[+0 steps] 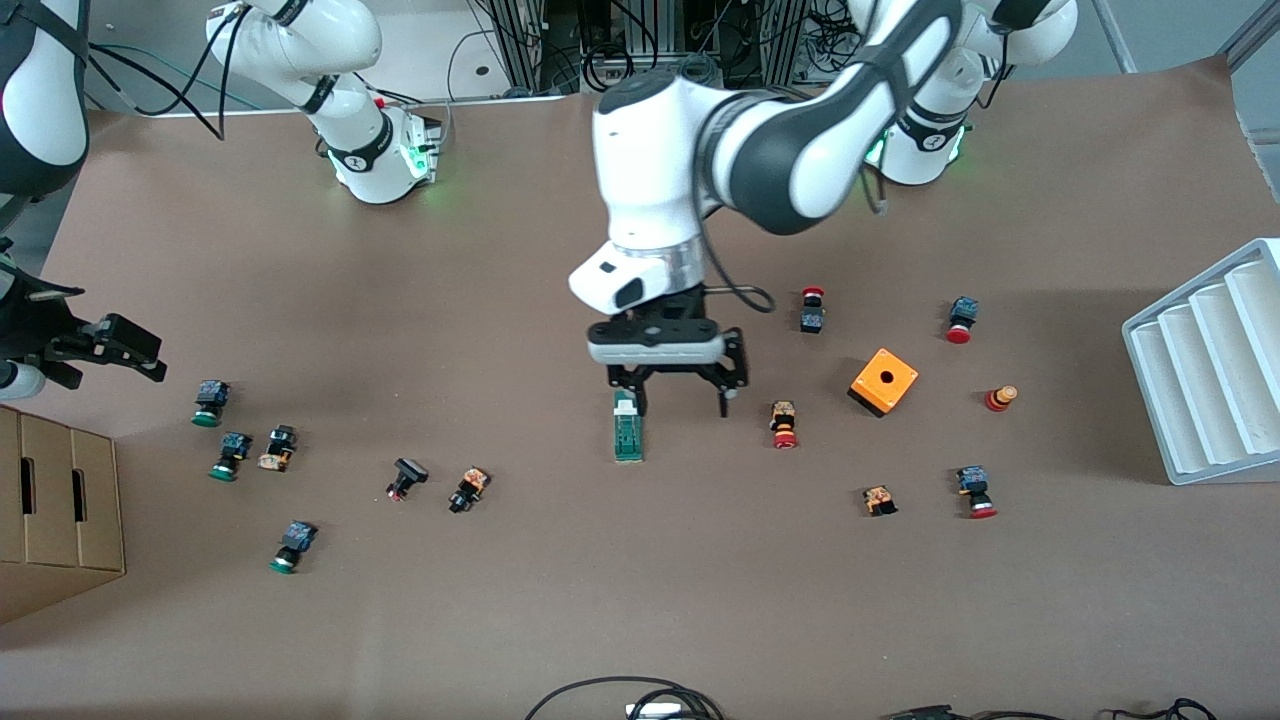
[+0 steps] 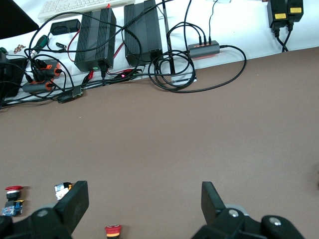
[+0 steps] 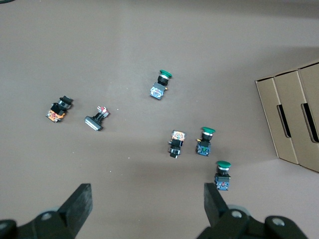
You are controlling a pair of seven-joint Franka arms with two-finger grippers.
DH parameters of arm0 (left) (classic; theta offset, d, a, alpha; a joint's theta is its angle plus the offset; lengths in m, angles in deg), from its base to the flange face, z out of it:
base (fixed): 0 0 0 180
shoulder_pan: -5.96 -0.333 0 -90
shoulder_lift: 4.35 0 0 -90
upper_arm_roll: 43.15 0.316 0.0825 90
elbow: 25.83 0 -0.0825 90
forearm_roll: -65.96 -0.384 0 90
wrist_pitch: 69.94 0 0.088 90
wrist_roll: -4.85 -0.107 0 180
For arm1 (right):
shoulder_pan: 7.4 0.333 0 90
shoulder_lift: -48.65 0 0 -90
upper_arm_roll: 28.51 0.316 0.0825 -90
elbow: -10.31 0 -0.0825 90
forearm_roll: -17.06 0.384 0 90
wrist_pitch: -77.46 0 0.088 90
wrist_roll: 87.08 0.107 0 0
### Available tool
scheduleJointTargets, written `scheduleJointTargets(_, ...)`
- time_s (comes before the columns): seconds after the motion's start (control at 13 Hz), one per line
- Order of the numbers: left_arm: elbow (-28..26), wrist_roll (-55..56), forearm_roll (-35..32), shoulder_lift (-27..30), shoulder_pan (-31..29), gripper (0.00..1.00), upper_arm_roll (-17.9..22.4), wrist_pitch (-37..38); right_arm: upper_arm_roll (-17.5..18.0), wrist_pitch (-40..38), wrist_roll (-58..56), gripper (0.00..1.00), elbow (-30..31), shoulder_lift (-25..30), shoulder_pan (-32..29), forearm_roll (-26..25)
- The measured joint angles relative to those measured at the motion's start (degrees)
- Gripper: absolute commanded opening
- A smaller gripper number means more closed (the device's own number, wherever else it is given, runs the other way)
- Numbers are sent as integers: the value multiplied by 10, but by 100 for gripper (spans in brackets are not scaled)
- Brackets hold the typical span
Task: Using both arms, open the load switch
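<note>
Left gripper point(image 1: 680, 405) hangs high over the mid-table, fingers spread wide, nothing between them. One fingertip point(image 1: 641, 400) appears at the white end of the load switch point(image 1: 627, 428) in the front view, but is well above it and does not touch it. The other fingertip point(image 1: 724, 402) appears over bare table, beside a red-capped button point(image 1: 784, 424).

Load switch lies flat on the table point(image 1: 560, 600) near its middle, long axis running toward the front camera, white end toward the robots' bases.

Right gripper point(image 1: 120, 350) waits in the air at the right arm's end of the table, above a cardboard box point(image 1: 55, 510) and near the green-capped buttons point(image 1: 210, 402). Fingers spread wide, empty.

Orange box point(image 1: 884, 381) stands toward the left arm's end, well apart from the switch.
</note>
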State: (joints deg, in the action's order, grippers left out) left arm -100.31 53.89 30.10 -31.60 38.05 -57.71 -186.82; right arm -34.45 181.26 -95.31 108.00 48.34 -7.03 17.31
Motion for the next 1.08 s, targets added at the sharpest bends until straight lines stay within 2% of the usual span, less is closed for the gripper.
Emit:
scheduleJointTargets(0.39,22,-99,93,38,-3,100,45,35,3,0,0,100,0,-1,1,0)
scheduleJointTargets(0.54,40,-161,138,40,-23,100,60,49,2,0,0,100,0,-1,1,0)
scheduleJointTargets(0.77,55,-255,245,51,-43,100,126,55,2,-1,0,100,0,-4,1,0)
scheduleJointTargets(0.93,57,-266,265,62,-51,100,147,88,1,-1,0,100,0,-6,0,0)
scheduleJointTargets(1.08,57,-266,267,74,-66,100,150,128,1,-5,1,100,0,-6,0,0)
